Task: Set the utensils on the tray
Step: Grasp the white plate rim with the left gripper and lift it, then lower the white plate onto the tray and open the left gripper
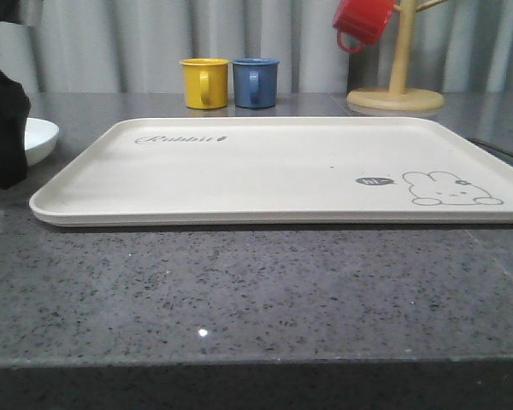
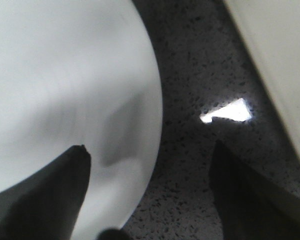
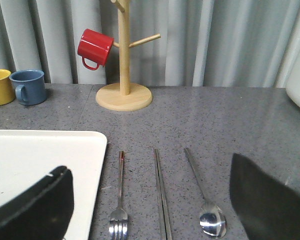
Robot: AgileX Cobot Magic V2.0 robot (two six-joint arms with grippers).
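Trouble from here is likeliest at the left, where the plate [image 1: 30, 138] sits on the dark speckled counter [image 1: 239, 290] just beside the tray's left end, not on it. The left gripper [image 2: 147, 200] hovers low over the plate's edge with its fingers apart — one dark finger [image 2: 50, 200] over the white surface, the other over bare stone — so it looks set to pinch the rim. That rim is thin, smooth and curved; a shallow bite could let it slip or tip the plate, and a lift that is too low could knock it against the tray's raised rim. The tray [image 1: 282, 171] itself lies flat and holds nothing yet, so the task is at its start. Further right, the fork [image 3: 119, 200], the chopsticks [image 3: 161, 195] and the spoon [image 3: 205, 195] lie side by side on the counter just beside the tray's right edge, close together but apart. The right gripper [image 3: 152, 210] hangs above them, fingers wide and holding nothing. Flat, slick metal on hard stone is awkward — closing fingers may scrape past a handle, or nudge a neighbour out of line, and the two chopsticks could separate if caught unevenly.
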